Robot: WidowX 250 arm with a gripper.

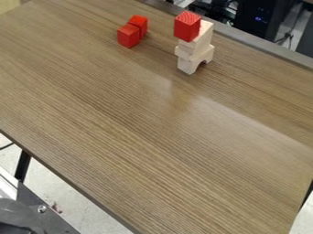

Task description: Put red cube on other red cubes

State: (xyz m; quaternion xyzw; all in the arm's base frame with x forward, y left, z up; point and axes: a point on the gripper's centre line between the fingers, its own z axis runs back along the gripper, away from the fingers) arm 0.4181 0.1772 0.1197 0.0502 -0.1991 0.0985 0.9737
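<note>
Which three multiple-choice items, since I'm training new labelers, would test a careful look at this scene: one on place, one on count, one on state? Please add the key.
1. Where is the lone red cube?
A) On the floor
B) On the pale wooden blocks
C) Between two other cubes

2. How many cubes are red?
A) Three
B) Five
C) Six

3. How are the pale wooden blocks arranged?
A) Scattered apart
B) Laid flat in a row
C) Piled on one another

Key:
1: B, its underside meets the top of the pale pile.
2: A, one is up on the pile, and a near cube and a far cube are on the table.
3: C, they rise in layers, an arch-shaped cut-out low down.
</note>
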